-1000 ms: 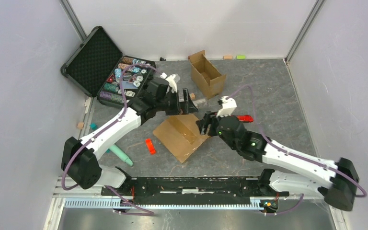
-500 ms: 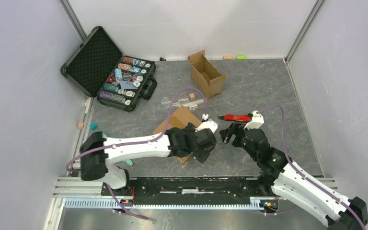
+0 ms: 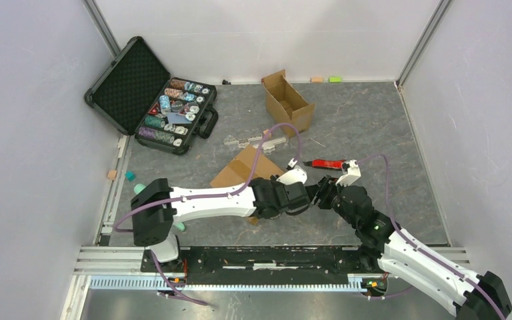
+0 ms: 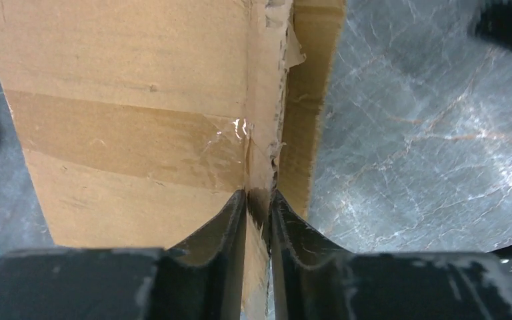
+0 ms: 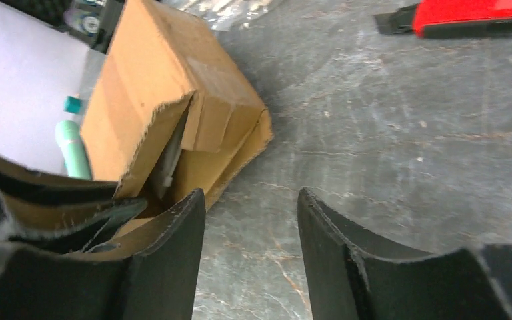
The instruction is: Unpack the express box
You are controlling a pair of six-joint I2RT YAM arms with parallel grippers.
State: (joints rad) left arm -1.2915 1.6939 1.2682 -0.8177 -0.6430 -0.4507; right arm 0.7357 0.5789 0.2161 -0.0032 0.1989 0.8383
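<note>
Express box [image 3: 243,168] lies mid-worktop [image 3: 380,127], torn end facing the right arm. Left gripper [image 4: 259,197] jaws are pinched on one of its cardboard edges; right gripper [image 5: 250,195] jaws are apart and empty just beside that end. Red box cutter [image 3: 329,163] lies near, behind the right gripper, with clear plastic pieces [image 3: 253,141] just behind the box. Open cardboard box [image 3: 288,101] and poker-chip case [image 3: 170,110] sit well apart at the rear, and open room runs rightward to the wall.

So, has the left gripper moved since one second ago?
Yes. The left gripper went away from the chip case, toward the near edge.
</note>
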